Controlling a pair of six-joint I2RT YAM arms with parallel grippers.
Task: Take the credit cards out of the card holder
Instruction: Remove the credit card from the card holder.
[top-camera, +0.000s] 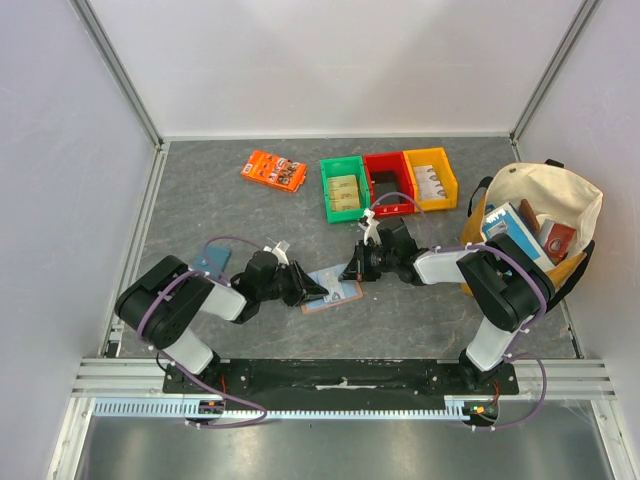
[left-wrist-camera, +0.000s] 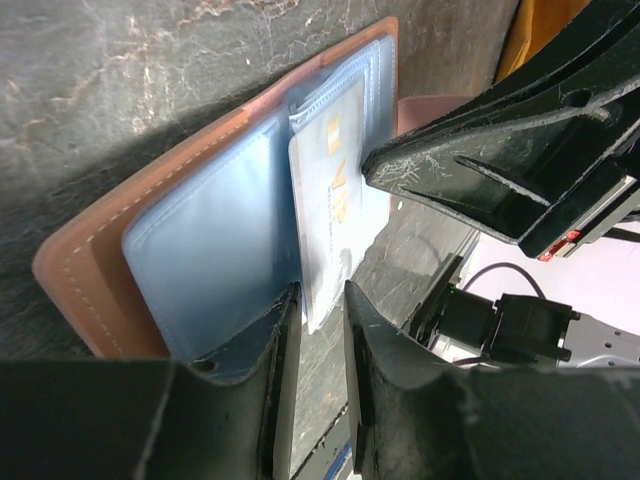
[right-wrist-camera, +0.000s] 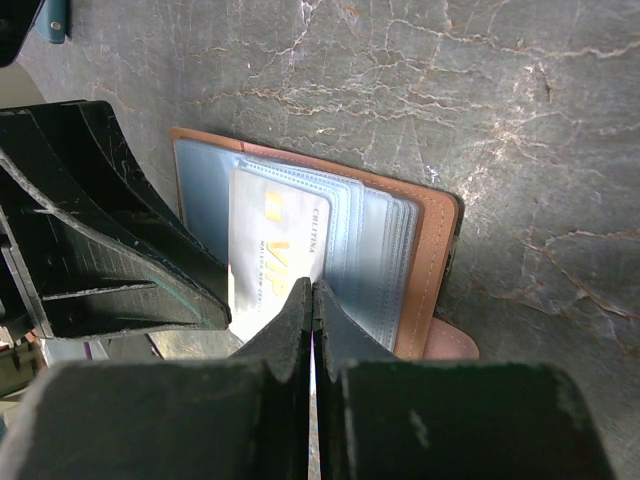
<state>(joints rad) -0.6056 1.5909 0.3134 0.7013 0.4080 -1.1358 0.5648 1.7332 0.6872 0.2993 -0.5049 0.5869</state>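
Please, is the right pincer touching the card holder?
Cannot tell. The right wrist view shows the shut right pincer over the card holder, but neither contact nor a gap shows plainly.

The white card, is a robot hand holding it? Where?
No. The left gripper stands open around the card; the shut right gripper rests its tip on it.

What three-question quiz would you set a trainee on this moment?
1. Fill in: the white card sticking out of the card holder bears the gold letters ___.
2. True or false: the card holder lies folded shut on the table.
3. Multiple choice: in its own wrist view, the left gripper's jaws stand A) apart, with the card's end between them; B) pressed together; C) out of view.

Key: 1. VIP. 2. False, it lies open, with its blue lining showing. 3. A.
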